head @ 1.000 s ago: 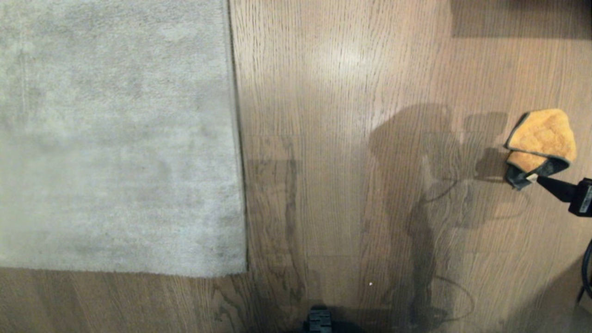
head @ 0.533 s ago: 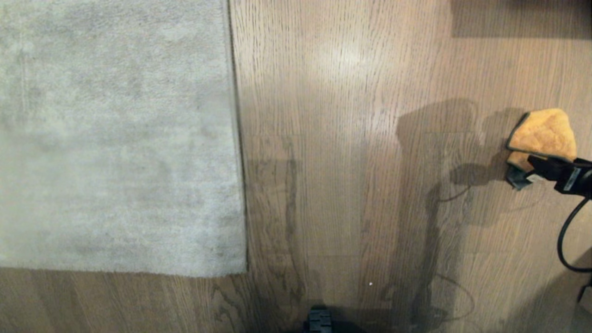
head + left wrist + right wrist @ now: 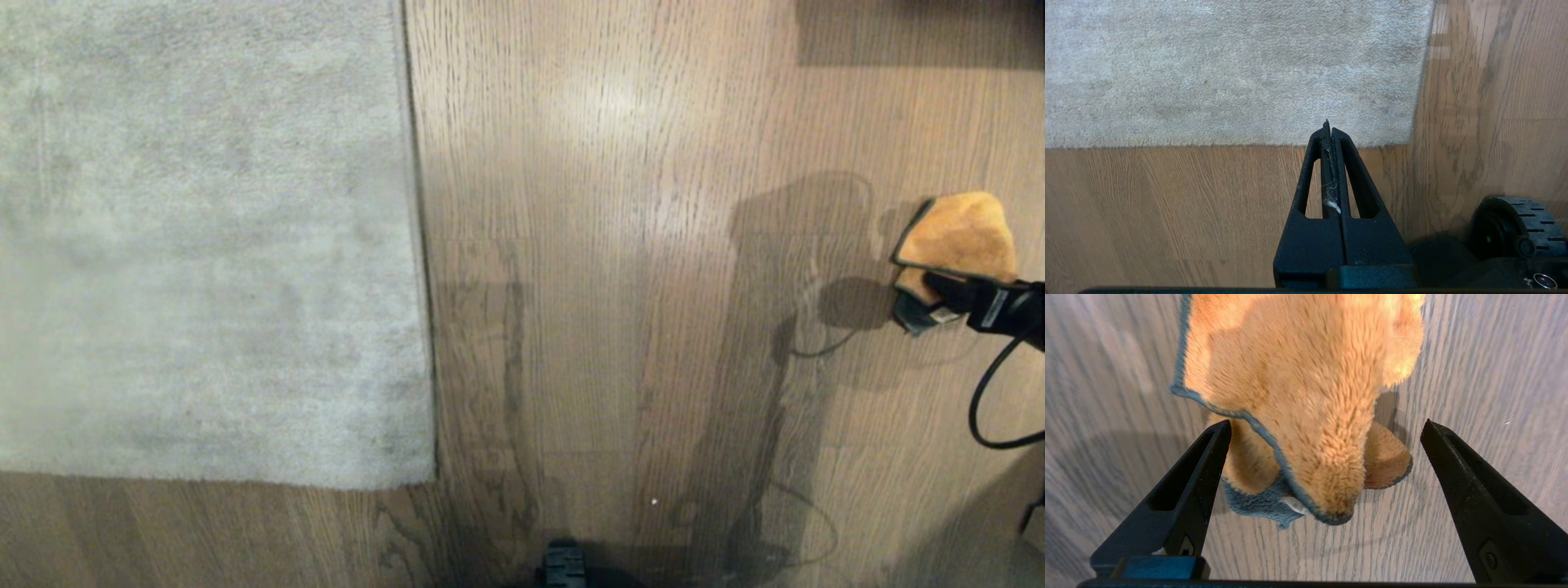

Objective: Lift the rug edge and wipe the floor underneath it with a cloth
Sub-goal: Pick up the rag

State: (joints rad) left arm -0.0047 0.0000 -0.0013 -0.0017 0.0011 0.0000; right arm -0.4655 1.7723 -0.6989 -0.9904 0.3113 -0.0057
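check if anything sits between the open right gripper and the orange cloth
Nothing visible does. The right gripper is open with the cloth's near end between its fingers, only bare floor around it.

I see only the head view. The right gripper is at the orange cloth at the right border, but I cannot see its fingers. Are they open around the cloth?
Observer: Yes. In the right wrist view the right gripper is open, one of its fingers on each side of the cloth, not closed on it.
Operator: Is the cloth flat?
Observer: No, it lies bunched and folded on the floor, with its dark trim and a small white tag showing at the near end.
Operator: And the left gripper?
Observer: The left gripper is shut and empty, above the floor just short of the rug edge, which lies flat.
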